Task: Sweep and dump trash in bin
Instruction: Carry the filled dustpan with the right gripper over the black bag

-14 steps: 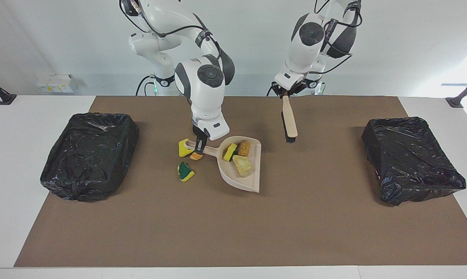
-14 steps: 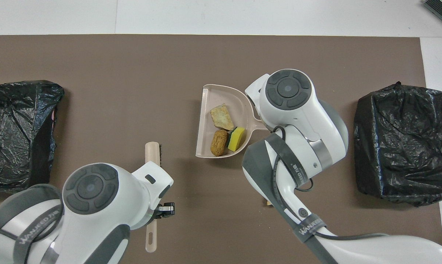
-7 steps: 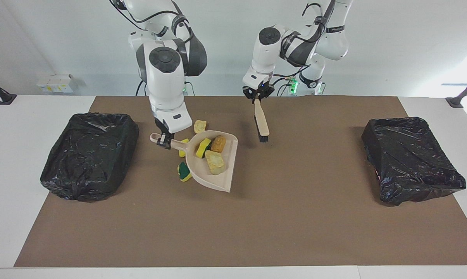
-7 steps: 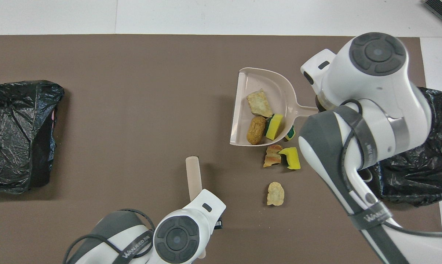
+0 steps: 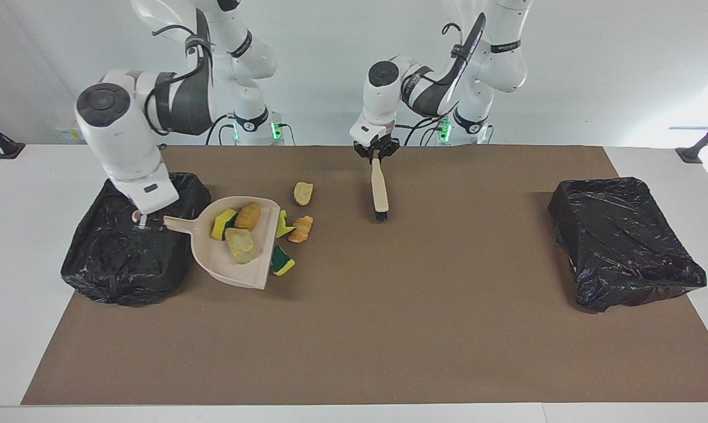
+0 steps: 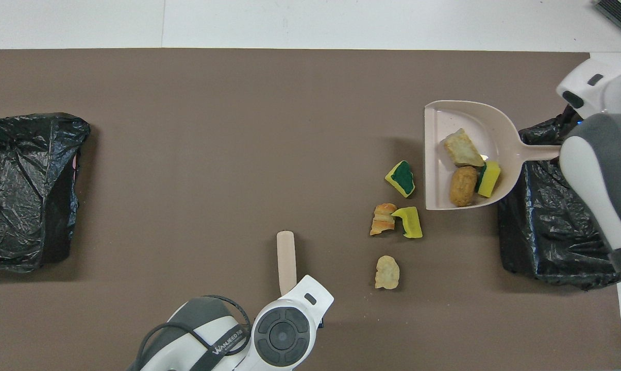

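My right gripper (image 5: pixel 144 222) is shut on the handle of the beige dustpan (image 5: pixel 212 261), with the handle over the black bin (image 5: pixel 124 258) at the right arm's end. In the dustpan (image 6: pixel 436 121) lie three pieces of trash (image 6: pixel 463 186): a yellow-green sponge, a brown lump and a beige lump. Several more scraps lie on the mat beside its mouth: a green-yellow sponge (image 5: pixel 281 260), a yellow sponge (image 6: pixel 409 222), an orange lump (image 5: pixel 301 229) and a tan lump (image 5: pixel 302 192). My left gripper (image 5: pixel 376 154) is shut on the brush (image 5: pixel 379 191), which hangs bristles down over the mat.
A second black-lined bin (image 5: pixel 624 241) stands at the left arm's end of the brown mat (image 5: pixel 389 329). White table shows around the mat. In the overhead view both grippers are hidden under their own arms.
The right arm has carried the dustpan with its three pieces toward the bin at its end, uncovering loose scraps on the mat. The left arm has shifted the brush the same way.
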### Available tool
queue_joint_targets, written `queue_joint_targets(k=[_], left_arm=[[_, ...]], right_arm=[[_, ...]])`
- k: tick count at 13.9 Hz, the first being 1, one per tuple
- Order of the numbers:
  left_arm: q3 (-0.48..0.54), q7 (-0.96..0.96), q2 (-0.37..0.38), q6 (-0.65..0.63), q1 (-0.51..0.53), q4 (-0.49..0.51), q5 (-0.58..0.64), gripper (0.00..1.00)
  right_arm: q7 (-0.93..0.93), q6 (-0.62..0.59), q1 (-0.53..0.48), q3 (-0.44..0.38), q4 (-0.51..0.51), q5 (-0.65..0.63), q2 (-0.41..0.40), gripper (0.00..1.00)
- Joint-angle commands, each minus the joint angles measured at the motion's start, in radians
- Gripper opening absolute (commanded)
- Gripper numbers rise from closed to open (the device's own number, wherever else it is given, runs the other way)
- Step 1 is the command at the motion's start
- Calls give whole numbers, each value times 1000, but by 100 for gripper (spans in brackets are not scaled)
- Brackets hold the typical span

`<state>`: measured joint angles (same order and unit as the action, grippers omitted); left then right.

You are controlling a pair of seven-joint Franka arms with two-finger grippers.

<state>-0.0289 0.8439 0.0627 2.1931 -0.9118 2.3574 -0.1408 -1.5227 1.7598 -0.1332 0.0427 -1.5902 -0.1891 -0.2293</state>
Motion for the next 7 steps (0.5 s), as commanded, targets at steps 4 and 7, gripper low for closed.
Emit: queue_joint_targets(k=[4, 7], left_arm=[[15, -46, 14, 96, 1, 60, 17, 9], [18, -46, 8, 106, 17, 59, 15, 88]], right_arm=[[-160, 6, -173, 16, -1, -99, 50, 0], [-197, 107, -245, 16, -23, -222, 64, 0]])
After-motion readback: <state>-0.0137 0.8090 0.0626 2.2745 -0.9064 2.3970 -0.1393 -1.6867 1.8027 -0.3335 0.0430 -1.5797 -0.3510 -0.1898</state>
